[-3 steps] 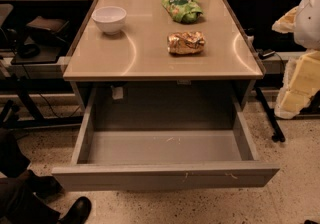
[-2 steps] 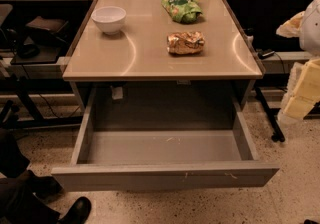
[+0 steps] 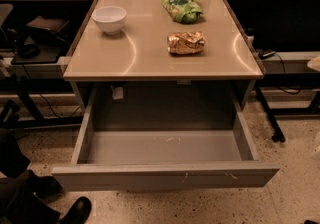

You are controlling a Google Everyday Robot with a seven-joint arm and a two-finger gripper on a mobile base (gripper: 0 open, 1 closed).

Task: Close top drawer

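Note:
The top drawer (image 3: 165, 175) is a wide grey metal drawer under the tan tabletop (image 3: 150, 60). It stands pulled far out toward me, with nothing in it. Its plain front has small white scratches. My gripper is out of view. Only a pale sliver of my arm (image 3: 315, 63) shows at the right edge, level with the tabletop and well apart from the drawer.
On the tabletop stand a white bowl (image 3: 109, 19), a green snack bag (image 3: 183, 6) and a gold snack bag (image 3: 186, 42). A person's dark shoe (image 3: 75, 211) and leg are at the lower left, by the drawer's left corner. Desk legs and cables (image 3: 272, 118) stand at the right.
The pale arm at the right has moved out past the right edge, leaving only a sliver in view. The drawer has not moved.

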